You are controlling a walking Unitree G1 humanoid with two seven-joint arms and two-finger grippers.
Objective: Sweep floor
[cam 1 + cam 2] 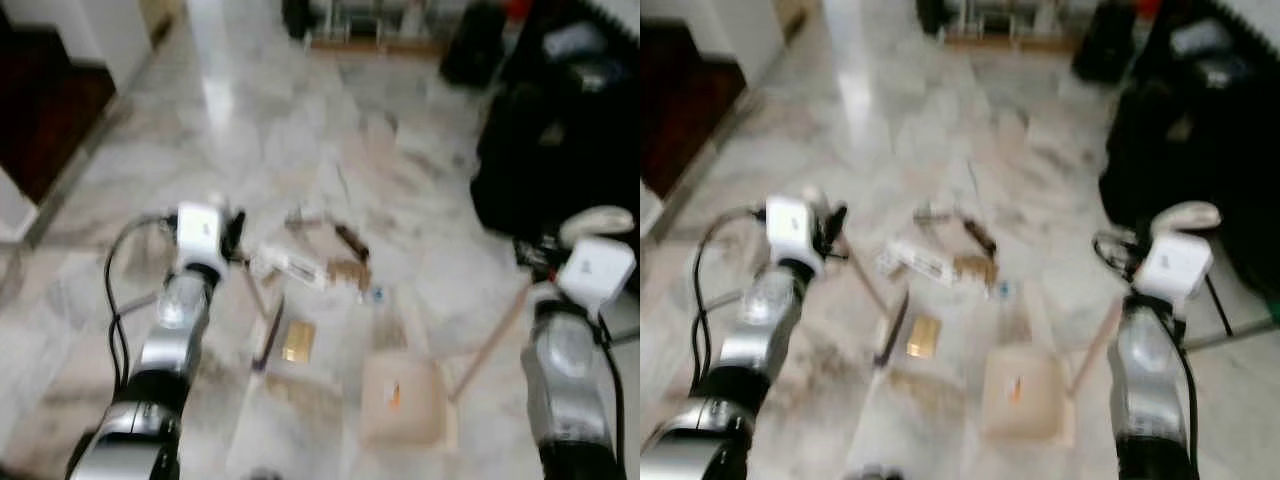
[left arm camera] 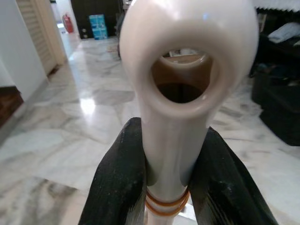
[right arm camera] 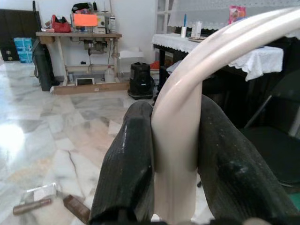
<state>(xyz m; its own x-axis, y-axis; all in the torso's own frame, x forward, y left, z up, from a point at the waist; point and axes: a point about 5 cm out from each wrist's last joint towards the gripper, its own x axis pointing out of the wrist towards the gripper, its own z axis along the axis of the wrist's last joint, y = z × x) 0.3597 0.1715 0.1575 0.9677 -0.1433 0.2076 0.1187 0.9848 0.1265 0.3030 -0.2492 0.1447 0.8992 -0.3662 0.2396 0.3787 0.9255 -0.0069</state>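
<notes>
Both arms reach forward over a pale marble floor [image 1: 250, 120], and the head views are blurred. The left gripper [image 2: 171, 187] has its two black fingers [image 2: 119, 183] pressed tight on either side of a cream broom handle [image 2: 176, 140], just below the handle's rounded end with its hanging hole; two thin orange bands circle the handle between the fingers. In the left eye view the wooden part of that handle slants down from the left wrist toward a dark brush head [image 1: 268, 335] lying on the floor.

The right gripper [image 3: 176, 187] is likewise clamped on a cream dustpan handle [image 3: 180, 122], which curves up and away past the fingers [image 3: 126, 168]. From the head camera this handle runs down as a long wooden stick [image 1: 495, 340] to a beige dustpan [image 1: 405, 400] resting flat on the floor between the two arms, nearer the right one (something small and orange sits in it, too blurred to name).

The litter [image 1: 320, 255] lies scattered on the marble just beyond the dustpan and beside the brush head: a clear plastic wrapper, brown scraps, a gold-coloured packet [image 1: 298, 340] and a small blue bit. A black sofa or chair [image 1: 560, 130] stands on the robot's right.
</notes>
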